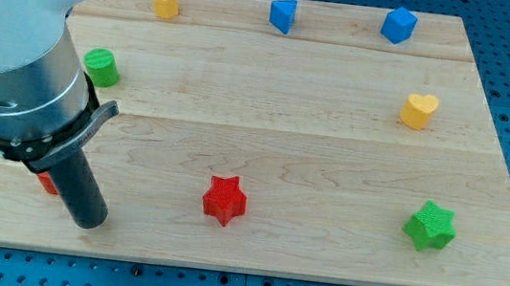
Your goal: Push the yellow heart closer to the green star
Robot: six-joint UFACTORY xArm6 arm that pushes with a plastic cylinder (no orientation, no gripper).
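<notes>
Sitting at the view's bottom left, my tip (90, 222) is resting far from the yellow heart (419, 111), which is lying well to the view's right and higher. No gripper is fitted, only the rod, so nothing is opening or closing. The green star (430, 226) is waiting below the heart, well apart from it. A red star (224, 199) is lying left of and below the heart, roughly on a straight crossing, so I am risking shoving it. Striking the heart off-centre is likely sending it sideways past the green star.
</notes>
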